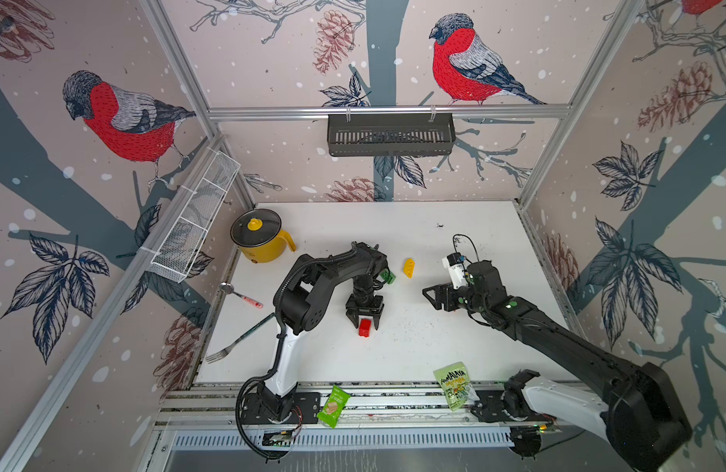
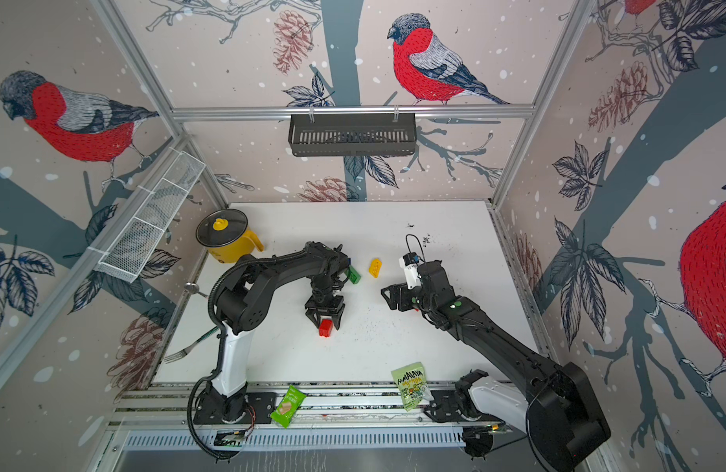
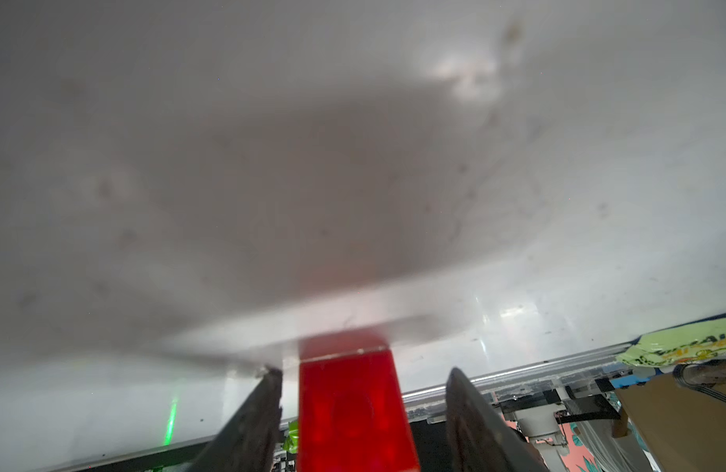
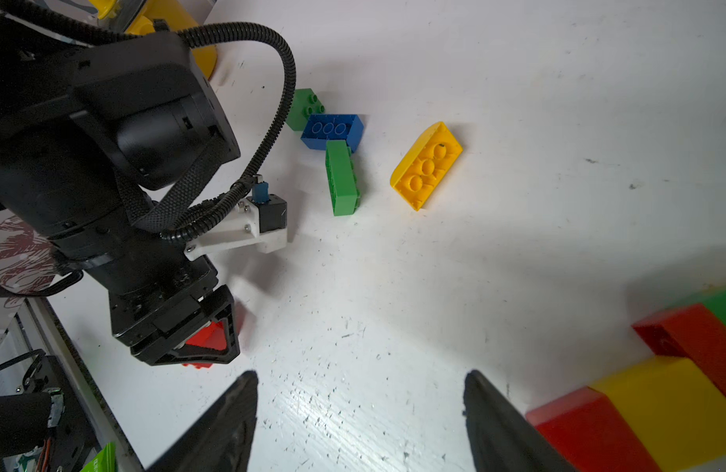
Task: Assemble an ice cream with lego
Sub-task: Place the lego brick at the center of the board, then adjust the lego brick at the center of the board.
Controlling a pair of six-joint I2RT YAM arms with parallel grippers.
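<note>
Lego lot, loose and part-stacked, on white table (image 1: 455, 339).
Near, frame centre: left gripper (image 1: 365, 323), jaws parted either side of red brick (image 1: 365, 327), gaps both sides in left wrist view. Right of centre: right gripper (image 1: 429, 297) wide open, empty, red-yellow-green stack (image 4: 659, 400) just beside it. Farther up: yellow half-round brick (image 1: 409, 267); green brick (image 4: 342, 180) touching blue brick (image 4: 332, 130).

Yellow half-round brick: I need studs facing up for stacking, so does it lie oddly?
Yes. The yellow half-round plastic brick lies tipped over on the white table, its hollow underside showing. The blue rectangular plastic brick is tipped likewise.
</note>
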